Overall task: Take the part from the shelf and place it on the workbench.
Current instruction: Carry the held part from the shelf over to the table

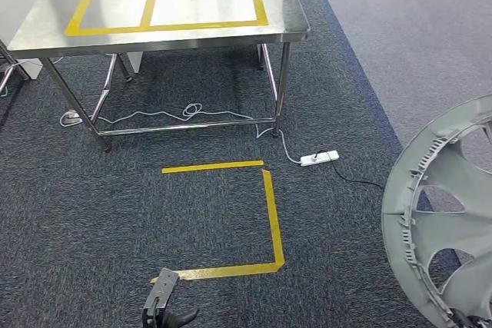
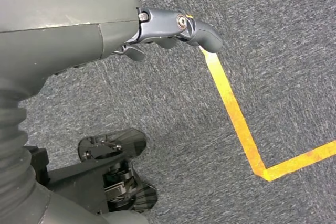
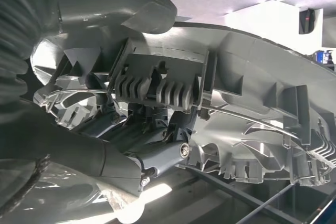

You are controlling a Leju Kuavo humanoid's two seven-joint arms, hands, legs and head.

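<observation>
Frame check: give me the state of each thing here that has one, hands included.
Part: off the shelf, held up by the right hand, not yet on the workbench.
Workbench: bare inside its yellow tape outlines.
Left hand: holds nothing, hangs over the carpet.
Power strip: on the carpet, cable plugged in.

- Left hand (image 2: 174, 27): smooth grey shell, ribbed grey wrist cover, darker blue-grey fingers with silver screws.
- Right hand (image 3: 130, 145): same grey casing, dark fingers, silver screws.
</observation>
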